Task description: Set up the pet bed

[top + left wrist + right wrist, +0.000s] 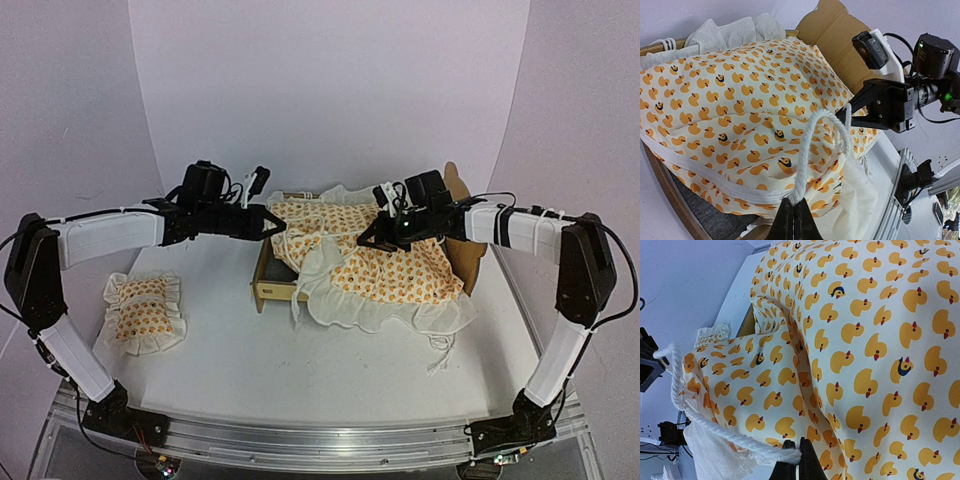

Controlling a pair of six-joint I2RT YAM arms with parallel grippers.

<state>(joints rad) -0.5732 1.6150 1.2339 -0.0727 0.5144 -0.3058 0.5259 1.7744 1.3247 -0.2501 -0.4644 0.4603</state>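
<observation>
Left gripper (792,209) has its jaws pressed together on one end of the white tie cord (810,145), and right gripper (847,114) pinches the other end. Pet bed (270,285) sits mid-table under the duck-print mattress cover (385,270), which spills over its near side. Risks: the thin cord slips from either pinch, or uneven pulling drags the cover off or shifts the light frame.

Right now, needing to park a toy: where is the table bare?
Bare table: near strip in front of the duck-print cover, and the gap between pillow and pet bed. Crowded over the bed: left hand and right hand pinch a cord.
</observation>
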